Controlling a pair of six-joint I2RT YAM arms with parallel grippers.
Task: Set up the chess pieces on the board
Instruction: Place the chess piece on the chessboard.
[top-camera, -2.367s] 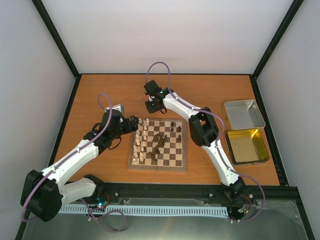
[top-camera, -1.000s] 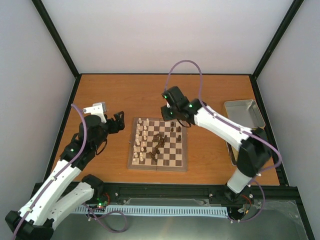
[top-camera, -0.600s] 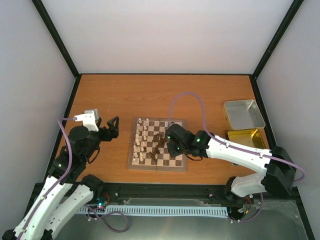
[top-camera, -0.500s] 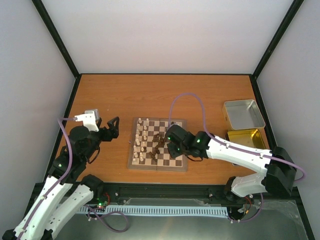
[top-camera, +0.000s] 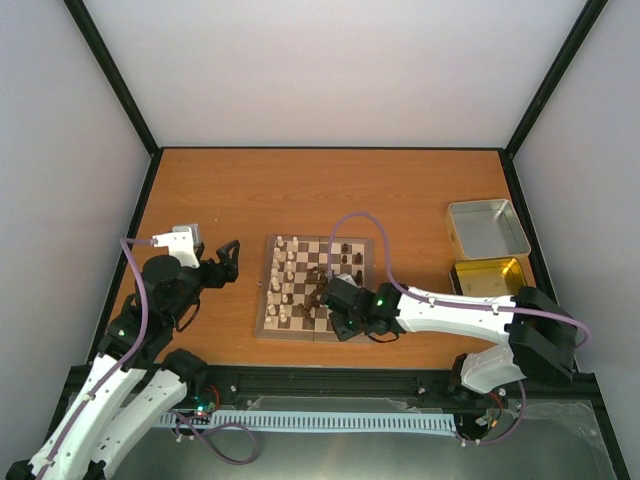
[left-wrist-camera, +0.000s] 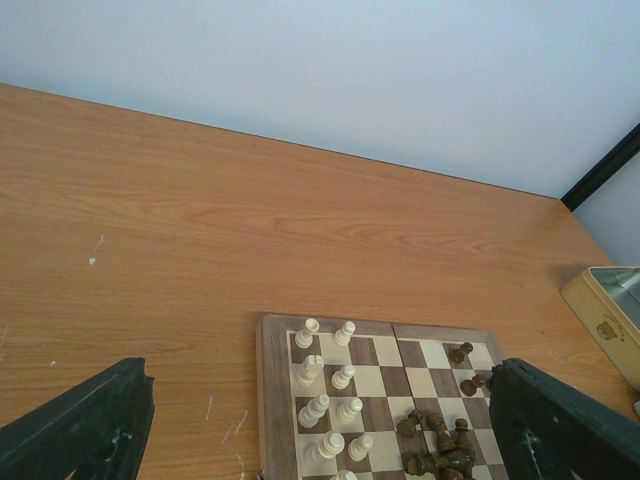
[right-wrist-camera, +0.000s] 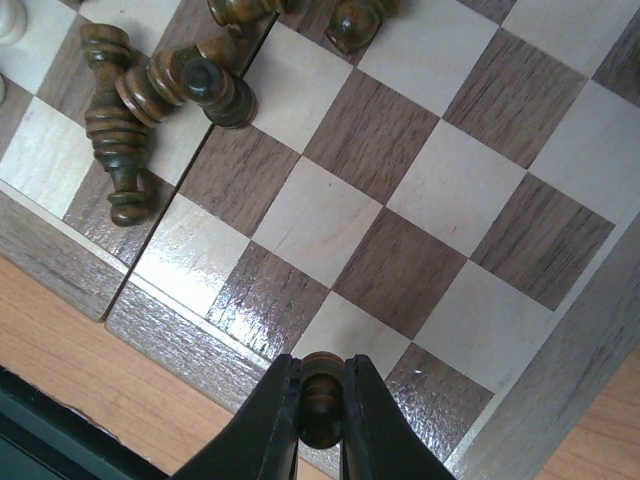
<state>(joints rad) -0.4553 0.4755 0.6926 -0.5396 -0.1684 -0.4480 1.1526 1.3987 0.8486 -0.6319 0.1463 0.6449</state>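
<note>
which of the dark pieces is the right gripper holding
The lone dark brown chess piece clamped in the right gripper, over the board's edge row. The other dark pieces sit loose on the squares, several toppled in a heap.

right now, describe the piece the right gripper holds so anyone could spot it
On the wooden chessboard, look at the near edge. The dark brown chessman there is pinched in the black right gripper, unlike the toppled dark pieces lying nearby.
</note>
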